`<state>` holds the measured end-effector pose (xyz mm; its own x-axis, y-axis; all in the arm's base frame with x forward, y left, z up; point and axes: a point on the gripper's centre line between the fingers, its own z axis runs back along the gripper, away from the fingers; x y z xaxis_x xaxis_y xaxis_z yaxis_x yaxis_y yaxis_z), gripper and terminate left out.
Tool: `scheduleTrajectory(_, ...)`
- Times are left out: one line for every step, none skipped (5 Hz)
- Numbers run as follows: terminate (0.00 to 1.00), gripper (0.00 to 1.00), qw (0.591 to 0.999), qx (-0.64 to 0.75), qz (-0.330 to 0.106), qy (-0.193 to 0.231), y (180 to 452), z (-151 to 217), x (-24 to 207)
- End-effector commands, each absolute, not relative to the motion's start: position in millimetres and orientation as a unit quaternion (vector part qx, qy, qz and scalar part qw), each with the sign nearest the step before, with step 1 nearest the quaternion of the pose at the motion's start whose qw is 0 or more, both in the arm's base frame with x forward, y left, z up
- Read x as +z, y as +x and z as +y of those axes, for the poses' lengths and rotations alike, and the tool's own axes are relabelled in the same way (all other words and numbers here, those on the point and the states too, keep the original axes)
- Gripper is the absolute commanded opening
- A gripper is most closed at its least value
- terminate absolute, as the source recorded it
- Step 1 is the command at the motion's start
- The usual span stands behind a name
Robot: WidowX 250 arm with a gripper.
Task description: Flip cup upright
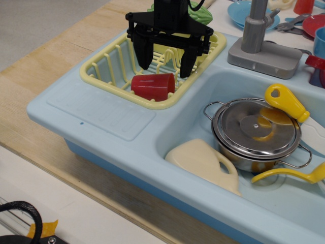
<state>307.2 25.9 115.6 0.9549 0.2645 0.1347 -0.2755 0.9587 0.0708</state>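
- Two fingers of the gripper [165, 70] hang spread wide, with nothing between them; we read the tool as fully parted and empty.
- One landmark serves for all places below: the yellow dish rack [109, 79]. The gripper hangs over the rack's middle, fingertips pointing down, just above and behind the cup [154, 85].
- The cup lies on its side at the near edge of the rack's floor, against the front rim. We cannot tell for certain which end is the mouth.
- Right of the rack we see the blue sink basin [177, 127], holding a steel pot [257, 133] and a cream jug [204, 163], both well apart from the cup.
- Step in hand, as we judge it: the approach. No contact with the cup is made yet.
- The next move calls for a descent until the fingers straddle the cup's sides, then a firm closure.
- We advise care with the rack's raised ribs, which stand close to the fingertips and could foul the descent.
- We expect the smooth tapered wall to slip under a light grip.
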Motion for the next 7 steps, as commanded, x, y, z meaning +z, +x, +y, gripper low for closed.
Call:
scheduleTrajectory(0.00, 1.00, 0.985, 0.158, -0.058, 0.044, 312, 34, 117)
scheduleTrajectory(0.00, 1.00, 0.983, 0.173, -0.040, 0.038, 310, 39, 107)
scheduleTrajectory(0.00, 1.00, 0.982, 0.182, -0.031, 0.035, 307, 42, 102)
scheduleTrajectory(0.00, 1.00, 0.982, 0.184, -0.022, 0.036, 310, 43, 97)
scheduleTrajectory(0.00, 0.00, 0.981, 0.187, -0.026, 0.040, 309, 47, 93)
scheduleTrajectory(0.00, 0.00, 0.982, 0.179, -0.034, 0.043, 313, 46, 89)
scheduleTrajectory(0.00, 0.00, 0.983, 0.174, -0.037, 0.045, 314, 49, 93)
